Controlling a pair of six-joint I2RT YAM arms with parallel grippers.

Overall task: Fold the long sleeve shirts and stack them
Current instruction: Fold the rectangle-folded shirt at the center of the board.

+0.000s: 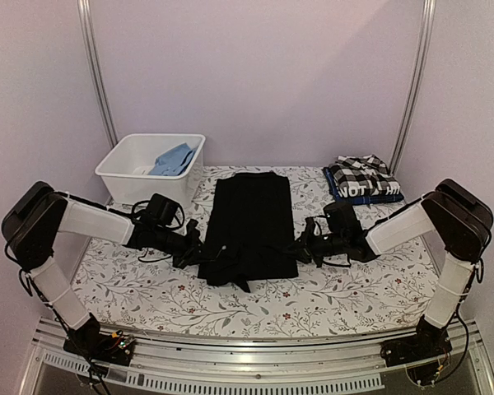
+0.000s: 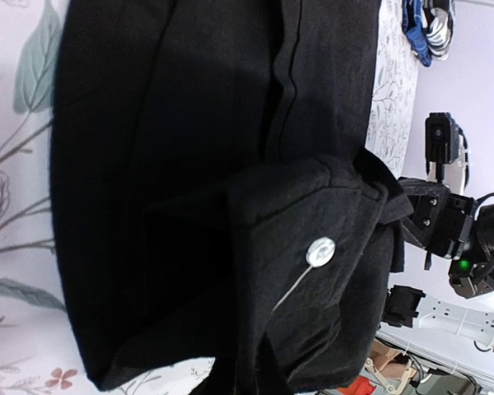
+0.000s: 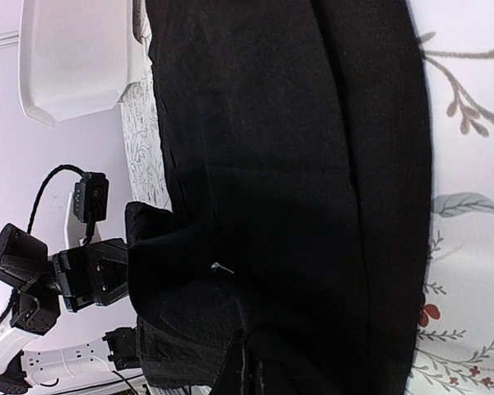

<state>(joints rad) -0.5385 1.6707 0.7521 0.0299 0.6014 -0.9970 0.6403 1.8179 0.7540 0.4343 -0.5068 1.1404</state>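
The plain black shirt [image 1: 252, 224] lies folded into a long strip mid-table, and its near end is rumpled and lifted at both corners. My left gripper [image 1: 199, 252] is shut on the near-left corner. My right gripper [image 1: 301, 246] is shut on the near-right corner. In the left wrist view black cloth [image 2: 214, 164] with a white button [image 2: 321, 251] hides the jaws. Black cloth [image 3: 296, 164] hides the jaws in the right wrist view too. At the back right, the checked shirt [image 1: 361, 174] sits folded on a dark shirt with white lettering [image 1: 372, 194].
A white bin [image 1: 128, 174] holding blue cloth [image 1: 174, 159] stands at the back left, close behind my left arm. The floral tablecloth [image 1: 346, 284] covers the table. Metal posts rise at both back corners.
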